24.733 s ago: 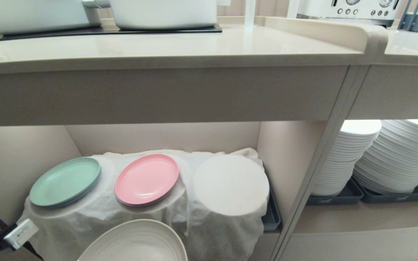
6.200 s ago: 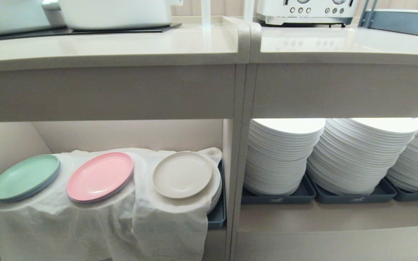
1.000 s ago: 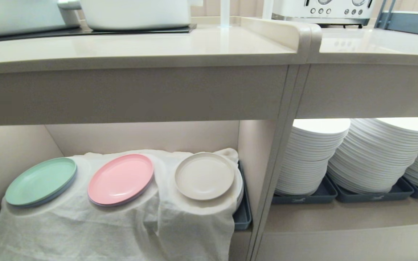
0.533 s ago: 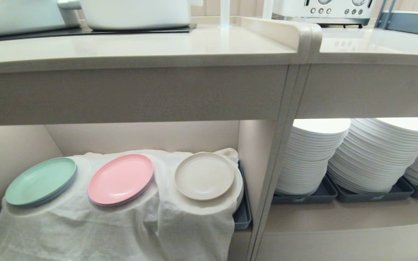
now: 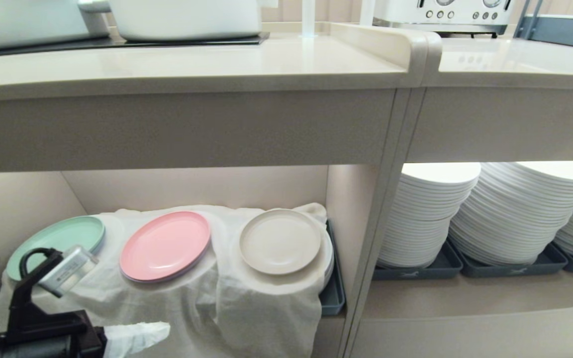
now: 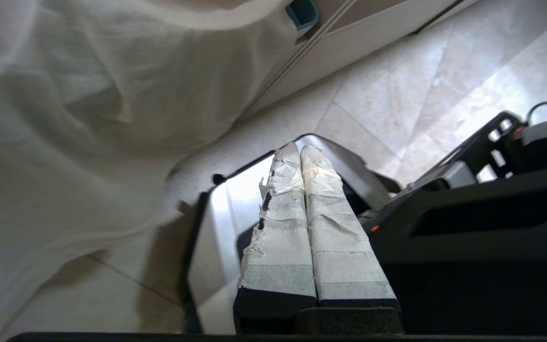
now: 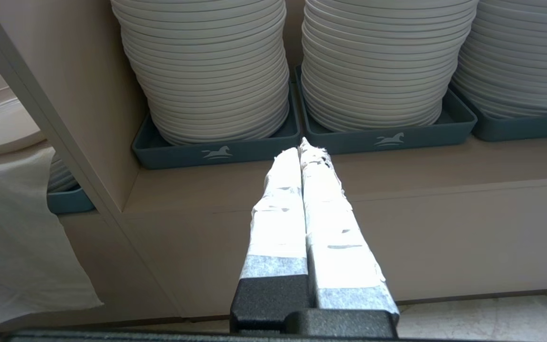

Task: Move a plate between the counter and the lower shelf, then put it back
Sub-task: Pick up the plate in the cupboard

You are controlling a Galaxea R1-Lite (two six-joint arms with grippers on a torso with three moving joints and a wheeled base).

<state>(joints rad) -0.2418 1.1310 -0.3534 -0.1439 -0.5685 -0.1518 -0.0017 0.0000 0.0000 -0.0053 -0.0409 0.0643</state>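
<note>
Your left gripper [image 5: 159, 330], pressed shut and empty, sits low; the plate [image 5: 280, 241] lies up and rightward on the lower shelf [image 5: 197, 186].

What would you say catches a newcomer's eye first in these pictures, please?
Probably the three plates in a row on the white cloth in the lower shelf: a mint-green plate, a pink plate and the cream plate furthest right. Next come the tall stacks of white plates in dark-grey trays in the neighbouring bay. The left gripper, shut, pokes in low beside the cloth.
</note>
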